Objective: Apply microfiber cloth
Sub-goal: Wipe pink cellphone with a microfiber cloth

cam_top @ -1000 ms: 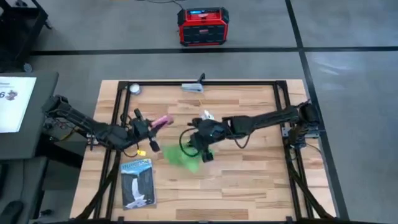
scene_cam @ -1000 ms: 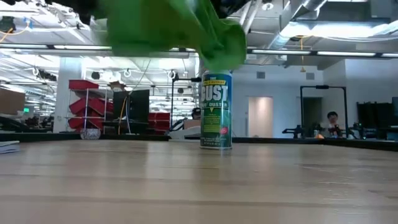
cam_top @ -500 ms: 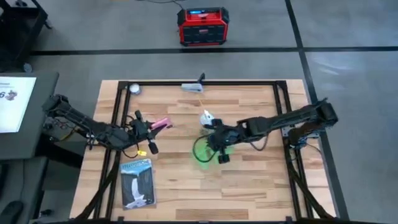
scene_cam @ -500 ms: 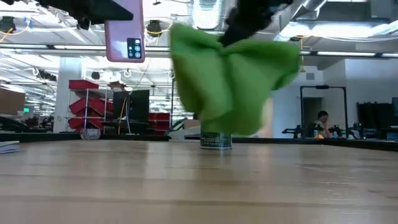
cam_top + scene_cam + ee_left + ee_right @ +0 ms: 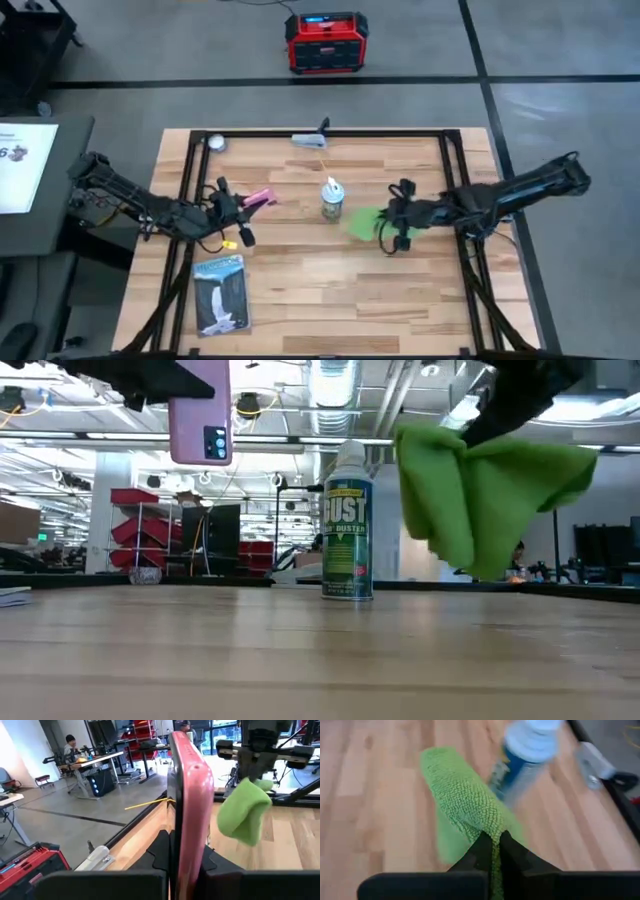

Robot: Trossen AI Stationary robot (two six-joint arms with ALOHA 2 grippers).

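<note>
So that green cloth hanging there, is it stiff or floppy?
Probably floppy: the microfiber cloth droops in loose folds below the right tool pinching it. Likely light, since one small pinch carries it clear of the table.

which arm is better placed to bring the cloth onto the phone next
Right. The right gripper is shut on the microfiber cloth, which hangs clear of the table. The left gripper is occupied holding the pink phone up, so it can only present it.
</note>
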